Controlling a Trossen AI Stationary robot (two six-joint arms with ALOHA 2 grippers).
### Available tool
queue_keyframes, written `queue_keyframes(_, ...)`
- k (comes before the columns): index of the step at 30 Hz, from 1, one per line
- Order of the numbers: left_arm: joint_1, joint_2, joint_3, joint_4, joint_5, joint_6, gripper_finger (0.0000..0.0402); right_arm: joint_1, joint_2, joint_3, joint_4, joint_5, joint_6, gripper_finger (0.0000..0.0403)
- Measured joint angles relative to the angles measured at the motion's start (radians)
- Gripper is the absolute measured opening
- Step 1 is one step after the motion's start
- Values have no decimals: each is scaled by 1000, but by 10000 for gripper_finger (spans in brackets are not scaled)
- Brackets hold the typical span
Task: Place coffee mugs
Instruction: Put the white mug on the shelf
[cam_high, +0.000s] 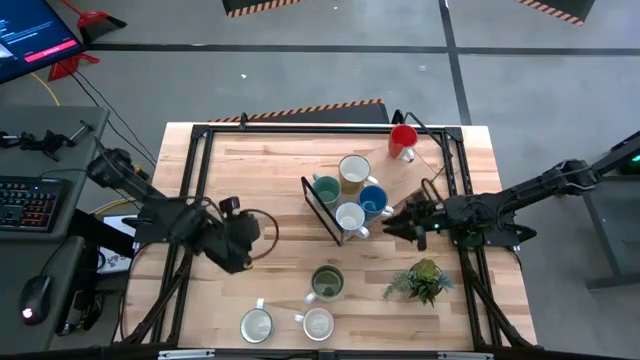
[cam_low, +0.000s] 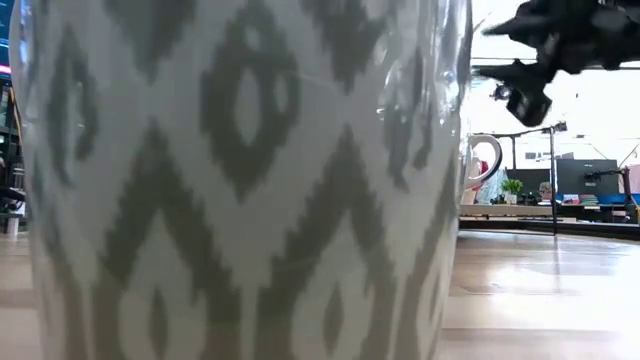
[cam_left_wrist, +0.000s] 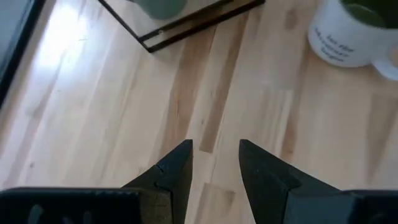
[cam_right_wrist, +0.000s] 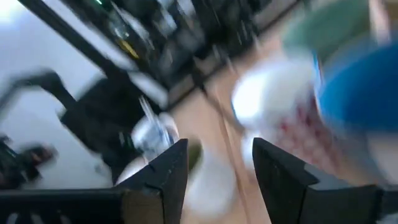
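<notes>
standing upright, mouths up, four coffee mugs (cam_high: 350, 196) cluster beside a black frame (cam_high: 320, 208) near the worktop (cam_high: 270, 170) centre, a red mug (cam_high: 403, 139) sits by the far right corner, and three more (cam_high: 300, 310) stand toward the near edge. left gripper (cam_high: 243, 232) hovers left of centre, jaws partly open, empty. right gripper (cam_high: 395, 225) sits just right of the blue mug (cam_high: 373, 201), whose handle points right toward it, jaws parted, gripping nothing.
</notes>
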Motion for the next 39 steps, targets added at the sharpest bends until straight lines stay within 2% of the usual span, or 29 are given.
queue_keyframes(3, 33, -91, -168, 153, 24, 31, 122, -15, 0, 12, 103, 45, -94, 161)
queue_keyframes(6, 64, -177, -335, 336, 83, 37, 122, -27, 4, 93, 44, 67, -188, 161)
queue_keyframes(10, 108, -266, -521, 603, 165, 76, 122, -43, 58, 294, -224, 69, -277, 161)
queue_keyframes(13, 136, -299, -599, 738, 222, 151, 122, -53, 148, 481, -481, 68, -306, 161)
queue_keyframes(16, 160, -299, -619, 768, 228, 207, 122, -60, 279, 659, -730, 55, -321, 161)
queue_keyframes(19, 190, -287, -619, 780, 229, 256, 122, -64, 417, 817, -873, 10, -360, 161)
queue_keyframes(24, 257, -287, -619, 779, 236, 281, 122, -64, 629, 1035, -965, -110, -490, 161)
queue_keyframes(29, 302, -287, -619, 785, 270, 315, 122, -46, 808, 1198, -1027, -204, -597, 161)
queue_keyframes(34, 310, -287, -618, 778, 266, 316, 122, -18, 946, 1310, -1088, -272, -678, 161)
queue_keyframes(39, 310, -287, -618, 740, 254, 298, 122, 11, 1050, 1363, -1113, -279, -720, 161)
